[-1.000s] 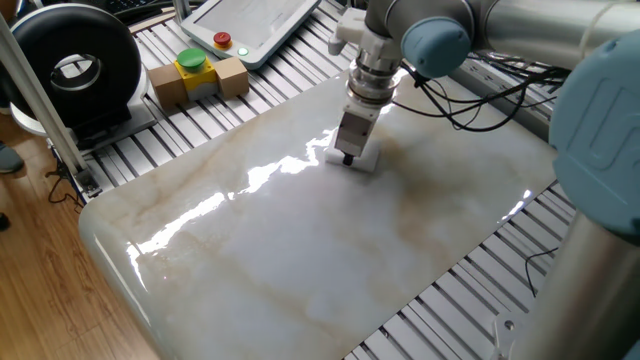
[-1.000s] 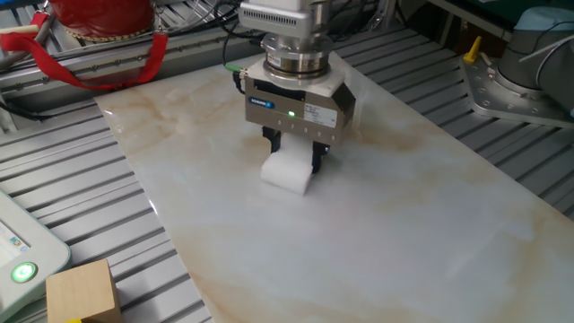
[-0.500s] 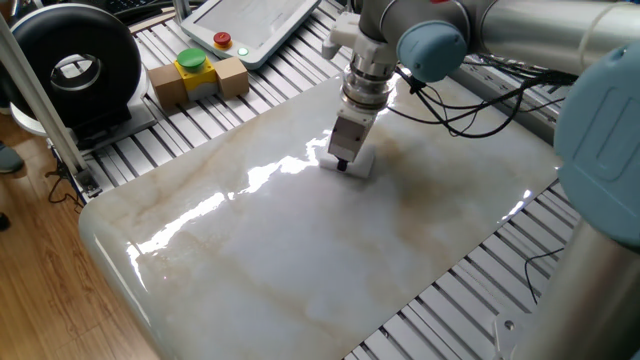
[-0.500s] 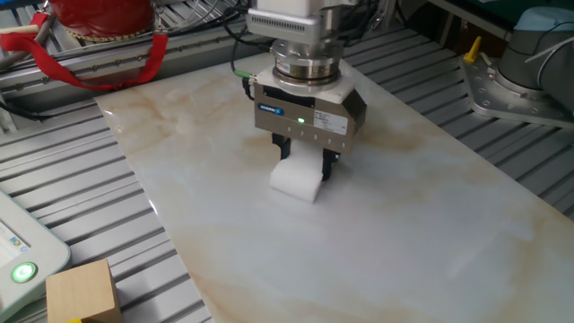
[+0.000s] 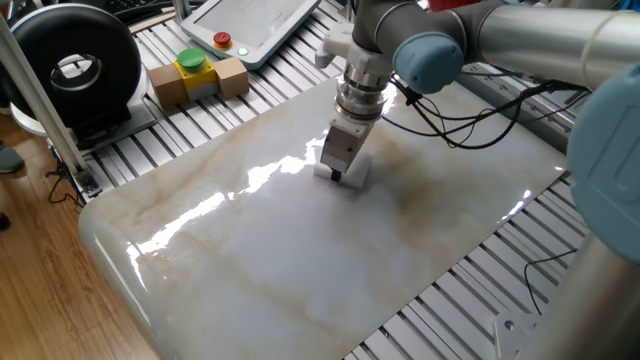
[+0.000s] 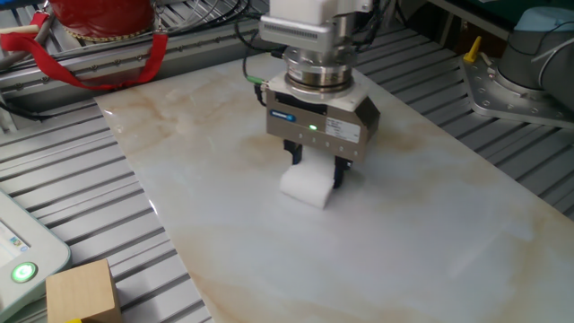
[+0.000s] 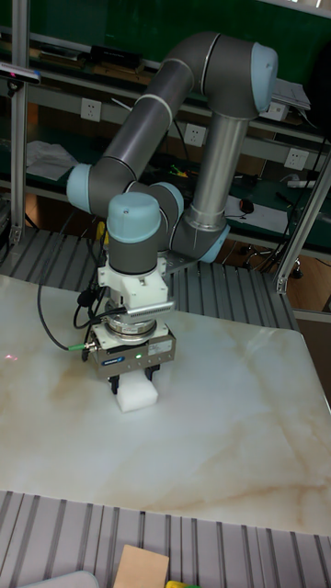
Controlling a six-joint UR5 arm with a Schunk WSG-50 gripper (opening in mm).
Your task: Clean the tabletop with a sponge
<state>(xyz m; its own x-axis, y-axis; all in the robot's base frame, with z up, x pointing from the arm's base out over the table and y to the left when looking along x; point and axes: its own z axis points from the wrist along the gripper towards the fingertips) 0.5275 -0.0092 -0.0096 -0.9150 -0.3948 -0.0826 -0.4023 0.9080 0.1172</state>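
The gripper (image 6: 317, 173) points straight down over the tabletop (image 6: 404, 233), its 2 fingers (image 6: 293, 154) pinching the sponge (image 6: 306, 187) from either side. The sponge sits flat on the marble surface, its lower face touching the slab, its front half sticking out past the fingers toward the camera in the other fixed view.

In one fixed view the gripper (image 5: 338, 172) and sponge (image 5: 352, 171) lie in the far half of the tabletop (image 5: 300, 260), nearer the edge that faces the teach pendant (image 5: 255, 22) than the rounded near corner. A wide stretch of bare marble runs from the sponge down to that near corner and toward the right edge. The yellow box (image 5: 199, 80) with a green button stands off the slab on the slatted frame (image 5: 150, 140), well apart from the sponge.

In the tall fixed view the gripper (image 7: 130, 369) holds the sponge (image 7: 135, 392) left of the slab's middle, with open tabletop (image 7: 239, 423) to the right and in front, and less room toward the left edge. The arm's black cables (image 5: 450, 105) hang above the far right part of the slab without touching it
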